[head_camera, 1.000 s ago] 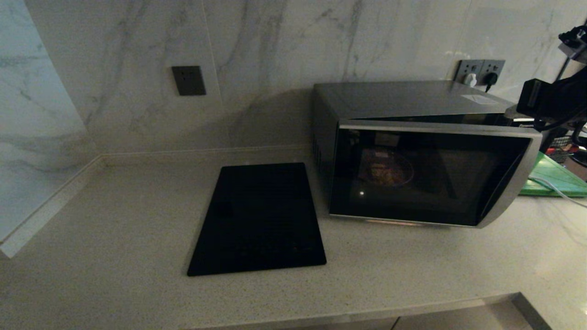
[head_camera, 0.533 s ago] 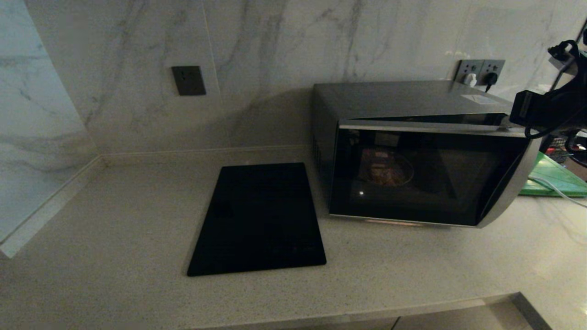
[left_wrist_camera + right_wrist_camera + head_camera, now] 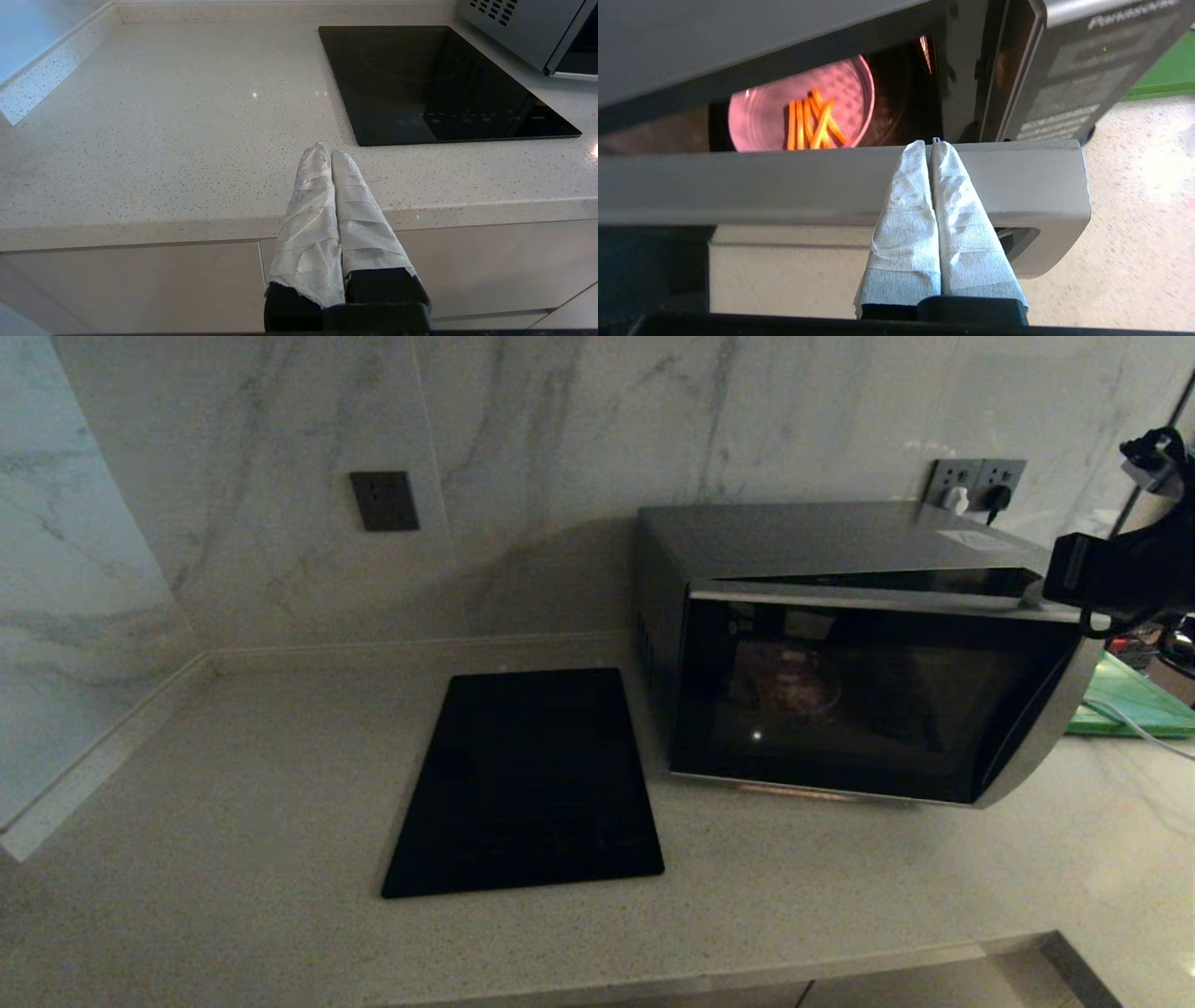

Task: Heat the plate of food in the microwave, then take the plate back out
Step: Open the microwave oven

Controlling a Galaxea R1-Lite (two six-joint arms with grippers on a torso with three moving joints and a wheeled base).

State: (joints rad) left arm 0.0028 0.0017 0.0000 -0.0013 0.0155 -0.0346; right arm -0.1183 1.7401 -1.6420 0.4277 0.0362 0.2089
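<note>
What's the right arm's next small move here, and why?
Probably pull the microwave door further open. The right gripper, fingers shut, sits at the door's top edge; the door stands only partly ajar, and the plate of food shows inside through that gap. The left gripper hangs shut at the counter's front edge.

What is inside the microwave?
Inside the microwave sits the plate of food, a pale plate with orange sticks. In the right wrist view the door's top edge covers the plate's near rim, so the cavity floor under it cannot be seen.
</note>
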